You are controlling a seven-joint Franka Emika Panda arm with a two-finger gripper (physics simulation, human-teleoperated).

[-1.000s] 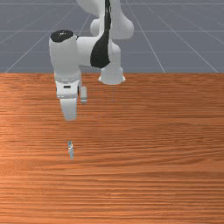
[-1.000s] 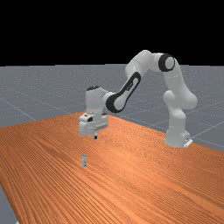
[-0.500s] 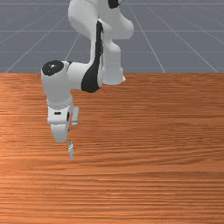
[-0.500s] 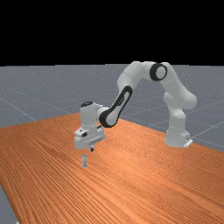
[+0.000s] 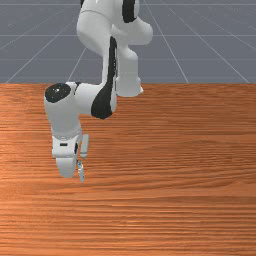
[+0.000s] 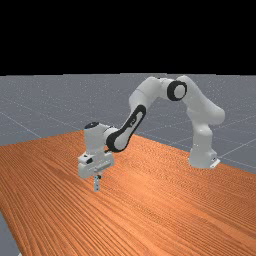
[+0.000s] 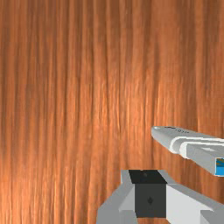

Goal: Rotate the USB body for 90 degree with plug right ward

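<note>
Wrist view gives the nearest things: the white and grey metal gripper [image 6: 99,177] and, just beside it, the slim grey plastic USB stick with white bands [image 7: 199,151]. Wood shows between them there, so I judge that the hand is placed for coming alongside, in order to take or push the stick. Whether the hand is open or closed, I cannot tell.

By all three views together, the stick seems to stand on its narrow end upon the table; its long axis is then nearly upright. The blue end [image 7: 220,169], which I take for the plug, points upward, not yet to the side. Probably this is why the hand is low, near the upper part: a push or turn there can lay the stick down rightward. Too quick a touch could topple it the wrong way.

Farther, the white jointed arm with black rings [image 6: 135,117] reaches over from its round white base [image 6: 201,161], at the far view's right, across the orange-brown wooden table [image 5: 175,165], and its bent shape lets the hand work from above.
</note>
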